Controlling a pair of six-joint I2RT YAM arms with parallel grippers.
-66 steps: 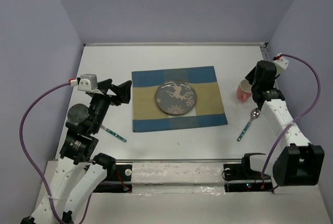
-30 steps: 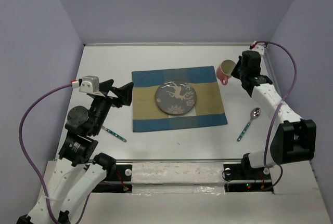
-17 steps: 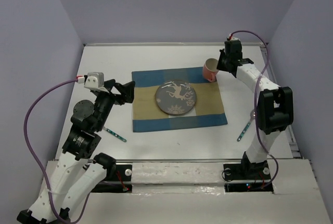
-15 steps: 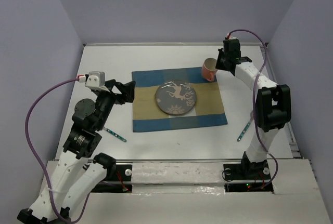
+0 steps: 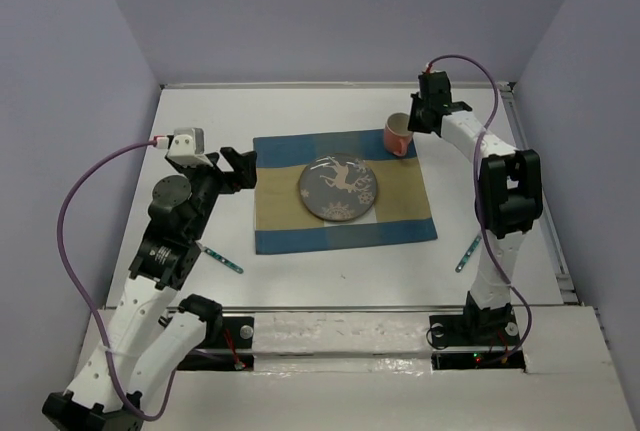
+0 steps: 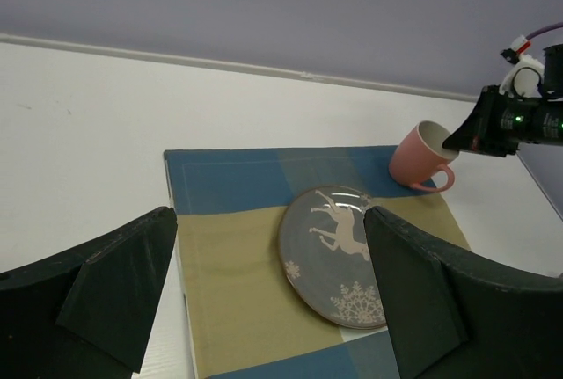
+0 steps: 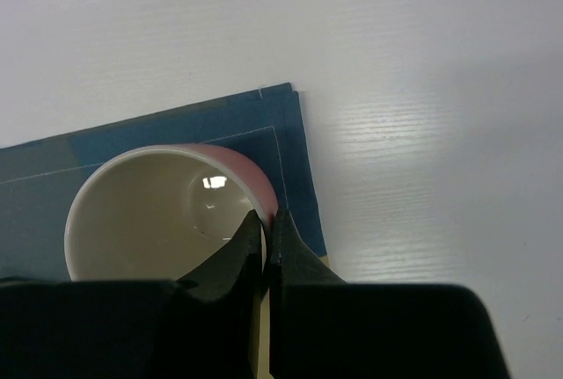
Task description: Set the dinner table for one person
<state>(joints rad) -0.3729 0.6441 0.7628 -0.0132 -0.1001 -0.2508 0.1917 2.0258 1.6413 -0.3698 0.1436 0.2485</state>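
**A:** Biggest thing first. Where is the bench?

**B:** Under everything. It's a plain white slab filling the floor between the lilac walls. I'd judge it stiff, heavy and fixed, so there is nowhere to take hold of it and no need to. It only receives things. The top looks smooth, so hard items may slide if nudged.

**A:** Next down?

**B:** The checked placemat lies flat in the middle of the bench. It's soft cloth and would likely ruck up if something dragged across it. The grey plate with the white deer sits centred on it.

**A:** And the mug?

**B:** The pink mug is tilted over the placemat's far right corner. The right jaws are clamped on its wall, one finger inside the rim and one outside. I can't tell whether its base touches the cloth.

**A:** The left jaws?

**B:** Spread wide apart and holding nothing. They hover beside the placemat's left edge, facing the plate.

**A:** Smallest?

**B:** Two teal-handled utensils lie on bare bench. One is left of the placemat. The other is to its right and partly hidden. They're thin and low-lying, so I'd pinch them across the handle.
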